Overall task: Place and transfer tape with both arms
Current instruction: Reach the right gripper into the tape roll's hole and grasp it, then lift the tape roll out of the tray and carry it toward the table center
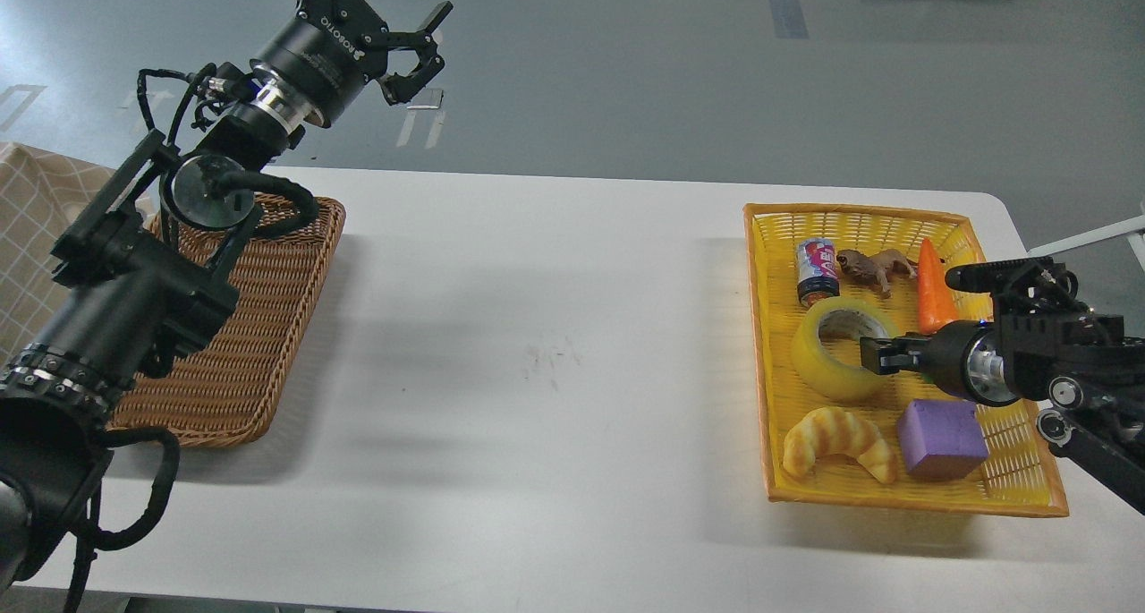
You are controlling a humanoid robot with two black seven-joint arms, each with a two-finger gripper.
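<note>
Big and black, the left arm (116,309) is the closest thing, rising from the near left corner over the brown basket (259,362). Its left gripper (394,31) is high up, far from the yellow basket (769,371), with its claw fingers spread wide and nothing in them.

Inside the yellow basket sits the tape (827,362), a fat round roll, see-through yellow and shiny, with a grey-white card ring in its hole. It leans a little. The right gripper (872,353) pokes in from the right and touches the roll at its right side. It looks dark and small, so I cannot tell if its fingers are closed on the tape.

I think the job has only just begun. The tape is not lifted yet, not handed over, and not put down in the brown basket.

Near the tape lie a bumpy golden croissant (836,443), a soft-looking purple block (941,438), a smooth orange carrot (933,291), a little can (817,271) and a brown toy animal (872,268). Both baskets are woven, flat and bumpy. The white table (537,327) is smooth.
</note>
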